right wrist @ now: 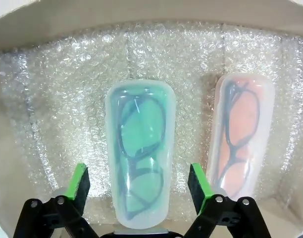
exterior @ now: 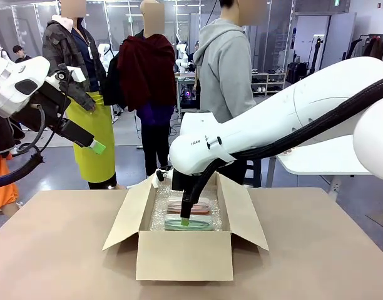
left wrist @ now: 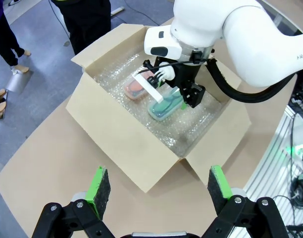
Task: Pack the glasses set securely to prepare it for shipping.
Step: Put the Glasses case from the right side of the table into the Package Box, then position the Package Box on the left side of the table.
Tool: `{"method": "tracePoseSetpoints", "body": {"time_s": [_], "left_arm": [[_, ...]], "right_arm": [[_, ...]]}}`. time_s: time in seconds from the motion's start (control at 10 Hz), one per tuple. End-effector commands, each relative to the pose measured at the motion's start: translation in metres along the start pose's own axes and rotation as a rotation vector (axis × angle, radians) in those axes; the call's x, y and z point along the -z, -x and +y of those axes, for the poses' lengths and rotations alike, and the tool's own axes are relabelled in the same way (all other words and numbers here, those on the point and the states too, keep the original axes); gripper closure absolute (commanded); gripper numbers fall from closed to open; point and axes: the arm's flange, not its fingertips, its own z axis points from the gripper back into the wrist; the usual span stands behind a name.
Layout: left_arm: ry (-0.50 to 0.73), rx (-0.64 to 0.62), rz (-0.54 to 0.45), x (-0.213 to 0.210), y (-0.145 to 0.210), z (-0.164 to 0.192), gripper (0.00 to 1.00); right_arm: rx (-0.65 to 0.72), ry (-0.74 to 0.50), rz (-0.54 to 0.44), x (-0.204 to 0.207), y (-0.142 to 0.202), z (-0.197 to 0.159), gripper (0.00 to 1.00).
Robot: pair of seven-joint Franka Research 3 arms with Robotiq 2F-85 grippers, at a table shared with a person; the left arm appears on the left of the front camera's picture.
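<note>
The mint green glasses case point(right wrist: 140, 168), an oblong, round-ended shell of translucent plastic, lies flat on the floor of the box, on its near side. Dark-framed glasses point(right wrist: 134, 148) show through its lid. Just beyond it, on the far side, lies the pale pink glasses case point(right wrist: 240, 134), of the same shape and material, parallel to the green one and apart from it by a narrow strip. A second dark frame shows through its lid.

Both cases rest on clear bubble wrap point(right wrist: 57, 99) that lines the bottom and runs up the walls of the brown cardboard box point(exterior: 185, 256). The box stands in the middle of the tan tabletop point(exterior: 54, 250) with its flaps folded outward.

The right pincer point(right wrist: 137, 171) reaches down into the box and straddles the mint green glasses case. Its jaws are apart, and the green pads point(right wrist: 81, 178) stand on either side of the case with a gap on each side, so nothing is clamped.

The left pincer point(left wrist: 157, 171) hangs raised over the left of the tabletop, outside the box, with its jaws spread wide and nothing between them.

A person in a grey hooded top point(exterior: 226, 69) stands at the far side.
</note>
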Motion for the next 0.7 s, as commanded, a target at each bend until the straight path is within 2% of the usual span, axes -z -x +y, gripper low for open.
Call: {"method": "tracePoseSetpoints", "body": {"time_s": [0.0,0.6], "left_arm": [[0.010,0.004,-0.019,-0.0011,0.0011,0.0008,0.00],[0.010,0.004,-0.019,-0.0011,0.0011,0.0008,0.00]], "right_arm": [[-0.005,-0.006,-0.002,0.0029,-0.0005,0.0002,0.00],[-0.005,-0.006,-0.002,0.0029,-0.0005,0.0002,0.00]]}}
